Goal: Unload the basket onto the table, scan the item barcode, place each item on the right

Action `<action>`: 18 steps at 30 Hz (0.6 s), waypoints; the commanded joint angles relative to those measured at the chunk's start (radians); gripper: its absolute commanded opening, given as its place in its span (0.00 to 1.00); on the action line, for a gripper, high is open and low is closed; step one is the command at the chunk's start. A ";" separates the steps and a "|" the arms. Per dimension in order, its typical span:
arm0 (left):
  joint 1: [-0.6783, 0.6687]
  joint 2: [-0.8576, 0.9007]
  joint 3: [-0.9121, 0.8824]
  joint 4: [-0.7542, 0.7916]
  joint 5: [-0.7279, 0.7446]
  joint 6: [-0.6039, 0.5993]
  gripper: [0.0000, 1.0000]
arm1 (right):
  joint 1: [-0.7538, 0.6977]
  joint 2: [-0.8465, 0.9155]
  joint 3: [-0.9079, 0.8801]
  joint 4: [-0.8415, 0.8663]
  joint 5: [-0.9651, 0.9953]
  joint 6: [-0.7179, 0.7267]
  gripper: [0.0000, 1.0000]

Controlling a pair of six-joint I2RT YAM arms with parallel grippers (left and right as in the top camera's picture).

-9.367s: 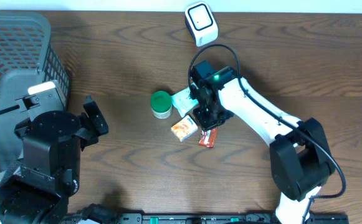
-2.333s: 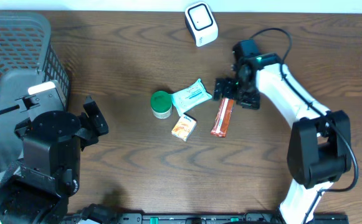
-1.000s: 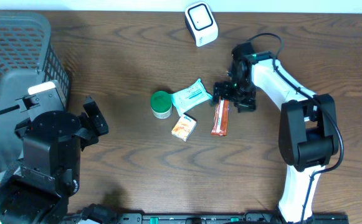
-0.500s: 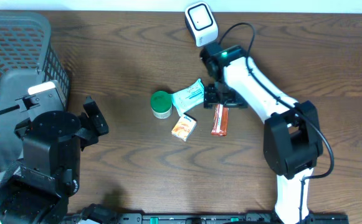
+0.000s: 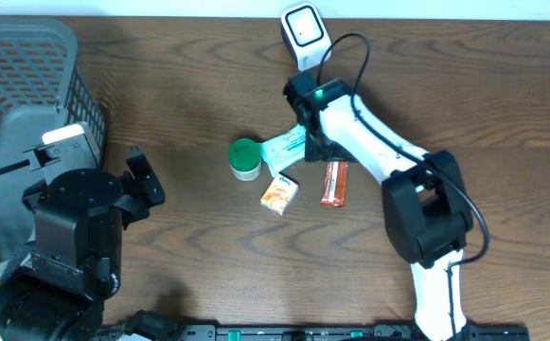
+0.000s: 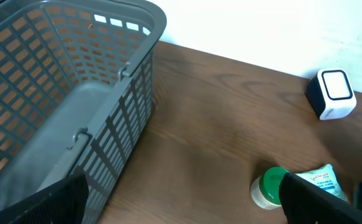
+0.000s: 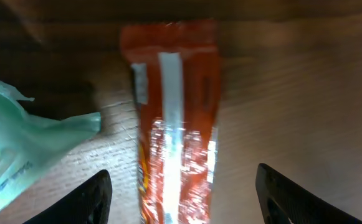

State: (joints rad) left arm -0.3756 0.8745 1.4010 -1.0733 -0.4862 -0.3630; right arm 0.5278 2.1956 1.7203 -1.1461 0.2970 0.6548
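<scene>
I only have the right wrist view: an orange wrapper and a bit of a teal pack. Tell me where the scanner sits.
Observer: The white scanner stands at the table's far edge, beyond the teal pack and the orange wrapper.
Operator: Name what else lies near them.
Observer: A green-lidded jar stands left of the teal pack, with a small orange box nearer the robot.
Operator: Report the left arm.
Observer: The left gripper is open and empty, near a grey basket.
</scene>
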 commanded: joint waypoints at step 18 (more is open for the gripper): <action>0.004 0.000 -0.005 0.000 -0.023 -0.001 0.98 | 0.022 0.150 0.013 -0.002 0.122 0.025 0.11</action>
State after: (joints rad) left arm -0.3756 0.8745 1.4010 -1.0733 -0.4862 -0.3626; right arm 0.5499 2.2997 1.7493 -1.1519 0.3878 0.6689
